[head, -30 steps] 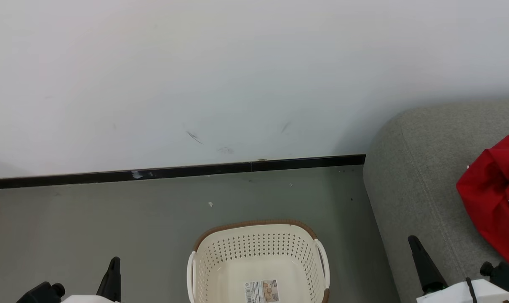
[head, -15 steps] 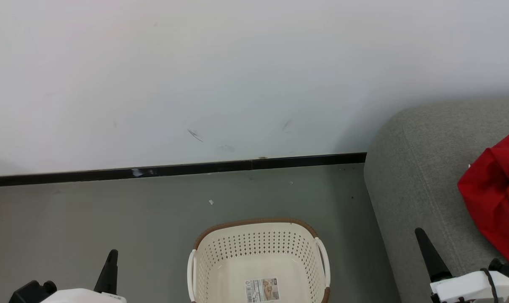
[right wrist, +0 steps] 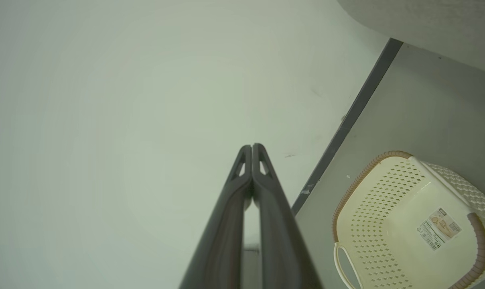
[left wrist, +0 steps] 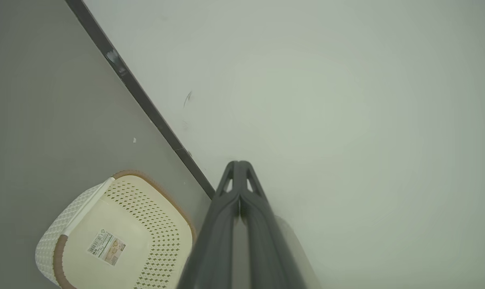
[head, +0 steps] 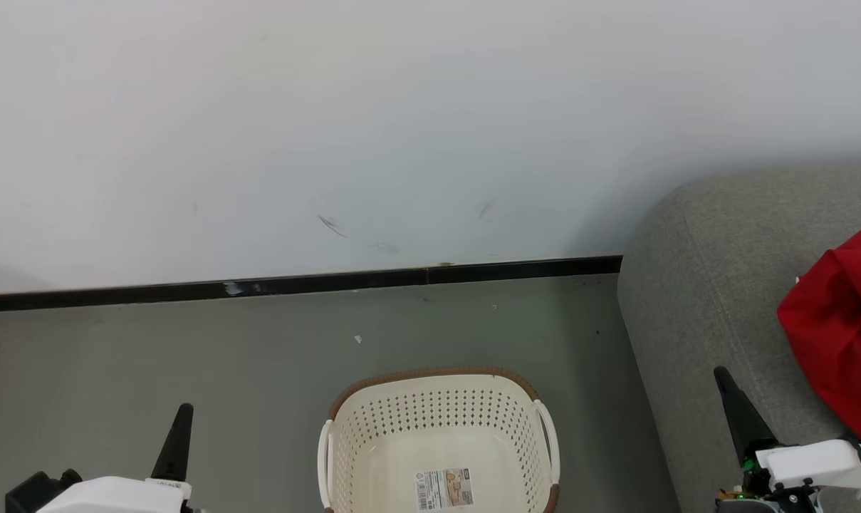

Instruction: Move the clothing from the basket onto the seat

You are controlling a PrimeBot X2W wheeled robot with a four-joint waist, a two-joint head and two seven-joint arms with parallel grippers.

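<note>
The cream perforated basket (head: 437, 420) stands on the floor at the bottom centre, with only a paper label (head: 443, 489) on its floor; it also appears as the basket (left wrist: 146, 216) and basket (right wrist: 386, 200). Red clothing (head: 839, 328) with white stripes lies on the grey seat (head: 693, 299) at the right edge. My left gripper (head: 179, 427) points up at the lower left, left of the basket, and is shut with nothing in it (left wrist: 239, 164). My right gripper (head: 731, 395) rises over the seat's front, left of the clothing, shut and holding nothing (right wrist: 252, 147).
A white wall (head: 402, 128) with a black baseboard (head: 295, 286) runs behind the basket. Grey floor (head: 152, 356) lies between the wall, the basket and the seat. A small white speck (head: 358, 339) lies on the floor.
Both grippers have risen a little in the head view, and the right one has shifted slightly right. The view itself has drifted slightly. Basket and clothing stay put.
</note>
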